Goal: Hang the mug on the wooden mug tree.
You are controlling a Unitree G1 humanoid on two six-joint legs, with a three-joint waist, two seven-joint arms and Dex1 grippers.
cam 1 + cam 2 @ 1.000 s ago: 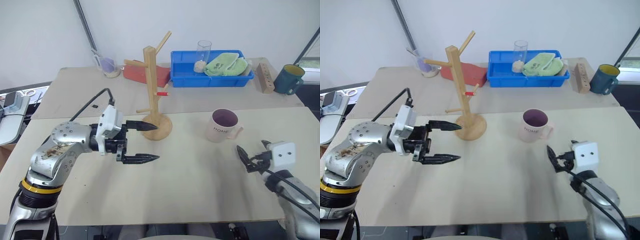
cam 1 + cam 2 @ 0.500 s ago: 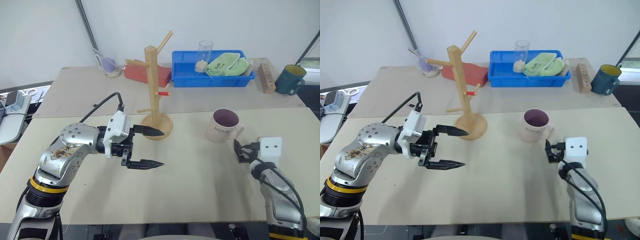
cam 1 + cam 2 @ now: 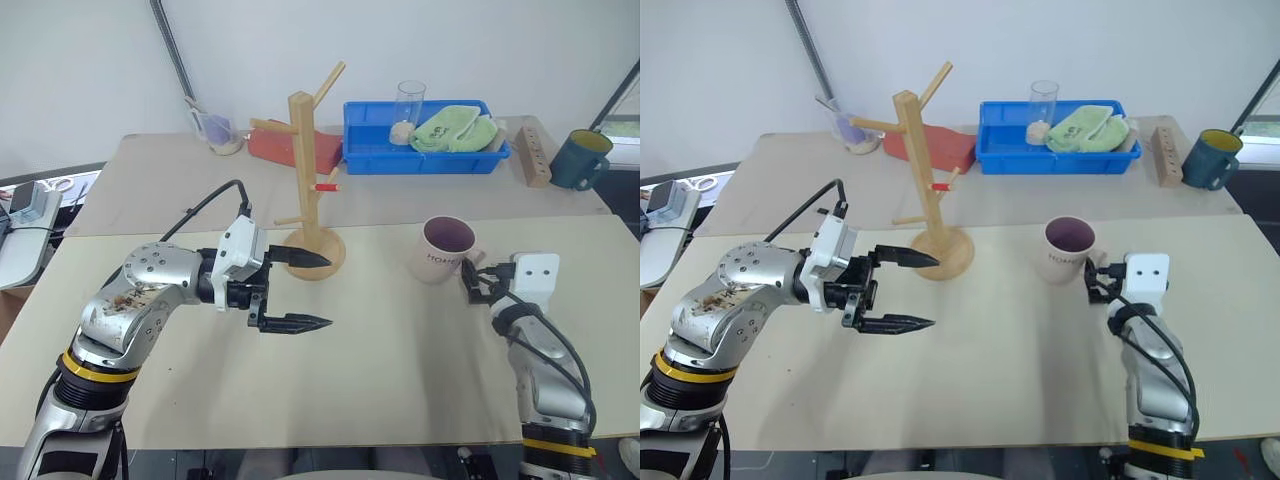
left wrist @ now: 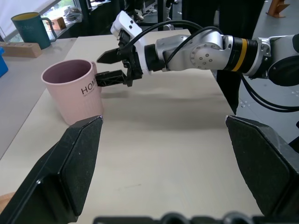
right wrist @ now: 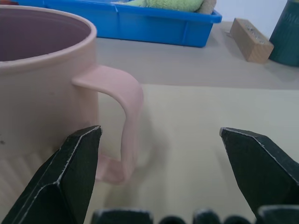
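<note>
Mug [image 3: 444, 251] stands upright between mug tree [image 3: 309, 180] and right tool [image 3: 474, 282].

The mug [image 5: 42, 79] looks like matt ceramic, smooth, pale pink outside and mauve inside. The mug tree [image 3: 305, 190] is bare light wood with a smooth finish, one peg tipped in red. The table [image 3: 400, 380] has a flat, matt beige top. The bin [image 3: 425, 160] is glossy blue plastic and holds a soft green cloth [image 3: 452, 132] of towelling. The glass [image 3: 407, 108] is clear and shiny. The block [image 5: 249, 40] is raw pale wood. The teal mug [image 3: 577, 158] has a slight glaze. Both grippers' fingers [image 4: 81, 163] are matt black plastic; the left arm [image 3: 135, 300] is brushed, scuffed metal.
</note>
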